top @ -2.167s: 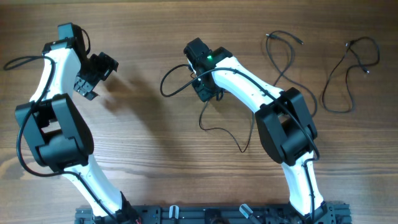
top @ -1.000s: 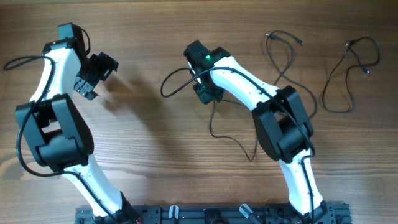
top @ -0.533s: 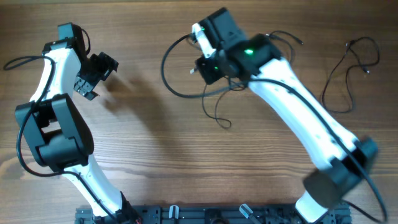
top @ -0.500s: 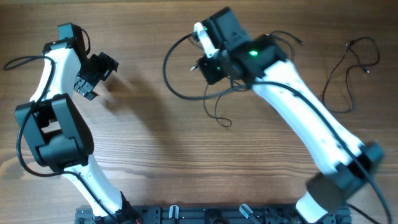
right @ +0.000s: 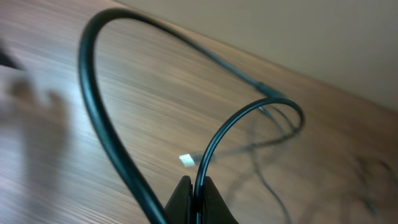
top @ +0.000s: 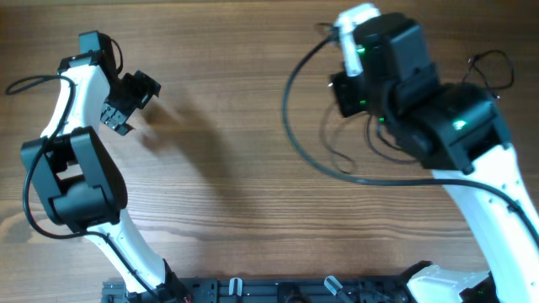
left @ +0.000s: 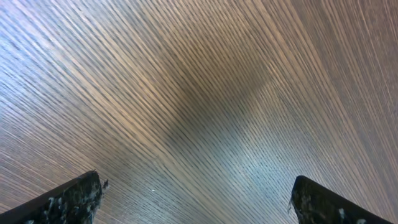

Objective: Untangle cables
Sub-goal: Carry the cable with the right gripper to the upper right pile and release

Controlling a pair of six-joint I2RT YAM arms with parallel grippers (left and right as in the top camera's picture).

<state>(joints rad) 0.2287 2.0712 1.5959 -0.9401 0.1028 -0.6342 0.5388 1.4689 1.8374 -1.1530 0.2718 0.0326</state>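
Wood table (top: 219, 177) below; right tool (right: 198, 198) apparently pinches raised cable (right: 204, 154).

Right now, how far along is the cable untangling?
Only partly done: a lone cable lies apart at the far right. In hand: the right gripper pinches a looped cable above the table. Left to do: lay it out; the left gripper is open, empty.
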